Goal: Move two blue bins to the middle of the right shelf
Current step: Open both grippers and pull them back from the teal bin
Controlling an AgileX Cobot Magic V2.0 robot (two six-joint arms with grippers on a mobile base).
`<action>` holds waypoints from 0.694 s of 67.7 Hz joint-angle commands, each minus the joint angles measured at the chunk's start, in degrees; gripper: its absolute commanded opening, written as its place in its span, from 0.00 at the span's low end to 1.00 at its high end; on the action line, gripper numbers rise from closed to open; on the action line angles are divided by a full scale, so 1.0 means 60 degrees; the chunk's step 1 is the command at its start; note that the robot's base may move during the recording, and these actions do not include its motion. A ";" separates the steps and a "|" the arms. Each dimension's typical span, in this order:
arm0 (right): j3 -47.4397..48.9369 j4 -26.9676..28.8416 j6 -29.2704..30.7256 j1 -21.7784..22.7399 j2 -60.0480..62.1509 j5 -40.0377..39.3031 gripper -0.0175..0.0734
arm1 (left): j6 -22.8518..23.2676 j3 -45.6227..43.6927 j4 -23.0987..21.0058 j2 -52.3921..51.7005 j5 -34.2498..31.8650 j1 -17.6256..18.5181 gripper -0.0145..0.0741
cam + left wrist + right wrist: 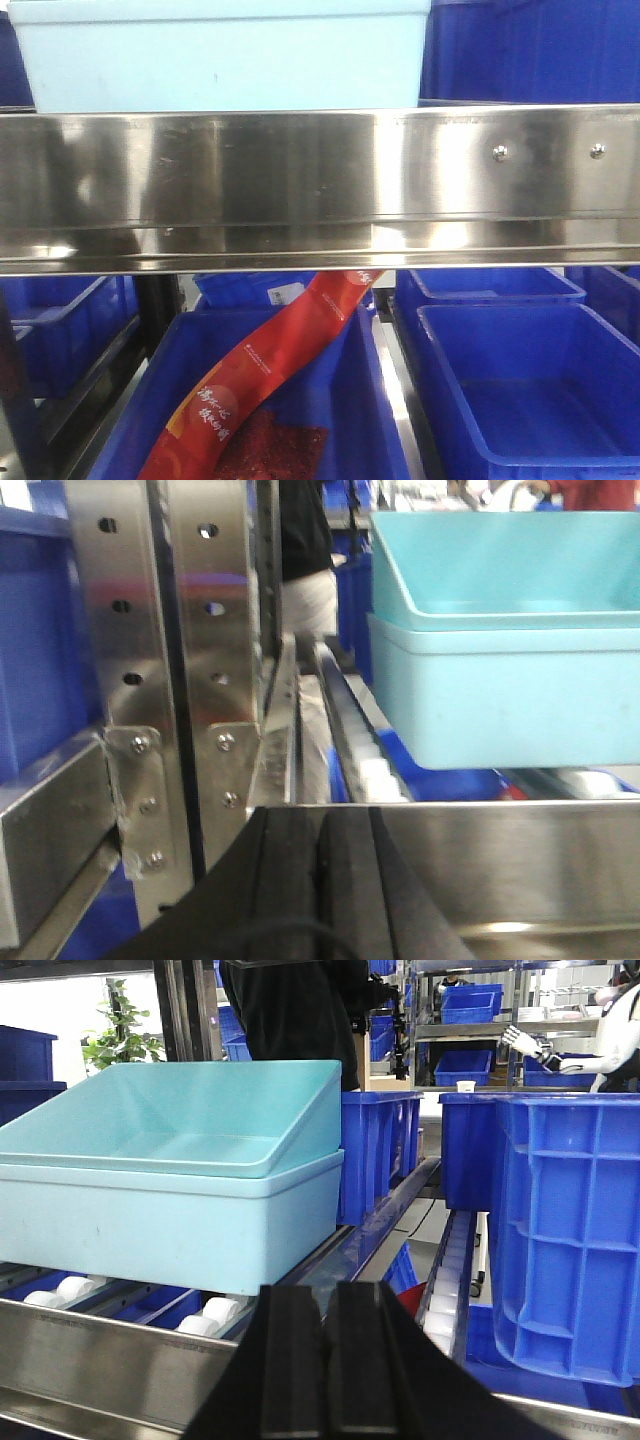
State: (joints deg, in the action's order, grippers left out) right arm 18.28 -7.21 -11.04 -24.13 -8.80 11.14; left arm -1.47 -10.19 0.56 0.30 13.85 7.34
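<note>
Two nested pale bins point(170, 1180) on rollers behind steel rail point(320, 185). Left gripper point(320, 880) and right gripper point(325, 1360): fingers pressed together, empty.

Light blue bins: you have two point(170, 1175), one nested in the other, at the left of the right wrist view.
Dark blue bins below the rail, front view: you can count at least five, the nearest at lower right point(530, 390).
Red strips with pale writing: one point(270, 370), lower centre of the front view.
Steel shelf rails: one point(320, 185) across the front view.
Potted plants: one point(120, 1035), upper left of the right wrist view.
</note>
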 commanded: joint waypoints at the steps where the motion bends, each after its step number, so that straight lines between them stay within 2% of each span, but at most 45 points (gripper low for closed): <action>1: -0.0023 -0.0114 0.0040 0.0070 0.0025 -0.0222 0.01 | 0.0013 0.0912 0.0170 -0.0050 -0.1576 -0.0053 0.04; 8: -0.0023 -0.0114 0.0040 0.0070 0.0025 -0.0222 0.01 | 0.0037 0.1699 0.0170 -0.0050 -0.2811 -0.0053 0.04; 12: -0.0023 -0.0114 0.0040 0.0070 0.0025 -0.0222 0.01 | 0.0062 0.1699 0.0150 -0.0050 -0.2053 -0.0053 0.04; 47: -0.0023 -0.0114 0.0040 0.0070 0.0025 -0.0222 0.01 | 0.0062 0.1699 0.0045 -0.0050 -0.2244 -0.0053 0.04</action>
State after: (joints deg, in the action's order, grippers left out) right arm 18.28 -7.30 -11.04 -24.13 -8.80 11.14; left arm -1.47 0.14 1.05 0.30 1.71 7.34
